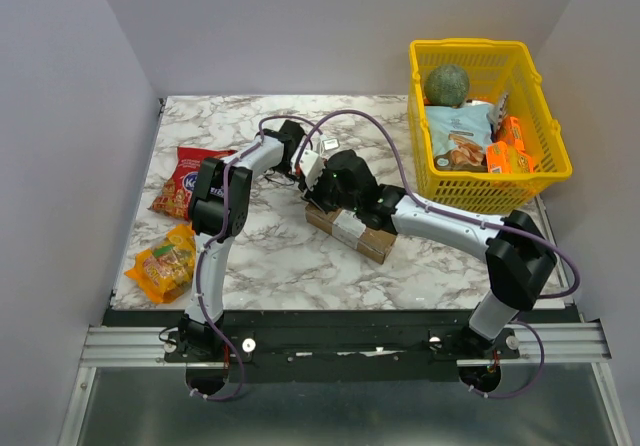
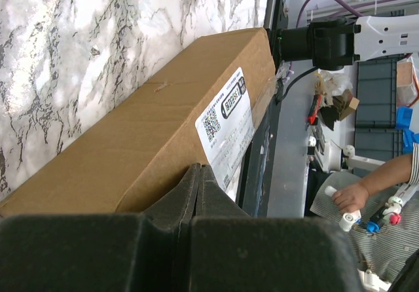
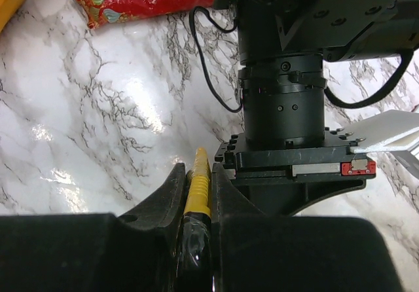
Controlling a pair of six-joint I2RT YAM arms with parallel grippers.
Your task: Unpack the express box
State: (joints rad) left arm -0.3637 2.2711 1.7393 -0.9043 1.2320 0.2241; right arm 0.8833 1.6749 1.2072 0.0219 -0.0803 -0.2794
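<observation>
The express box (image 1: 350, 231) is a long brown carton lying in the middle of the marble table. In the left wrist view the box (image 2: 144, 128) stretches away from me, with its white shipping label (image 2: 226, 125) on one face. My left gripper (image 2: 200, 167) is shut and empty, its tips at the box's near end; in the top view the left gripper (image 1: 311, 188) is at the box's far-left end. My right gripper (image 3: 198, 164) is shut on a yellow ribbed tool (image 3: 198, 181) with a black body, well above the table beside the left wrist (image 3: 281, 102).
A red snack bag (image 1: 183, 178) and an orange snack bag (image 1: 168, 261) lie at the table's left. A yellow plastic basket (image 1: 425, 156) with several items stands at the back right. The two arms cross close together over the box.
</observation>
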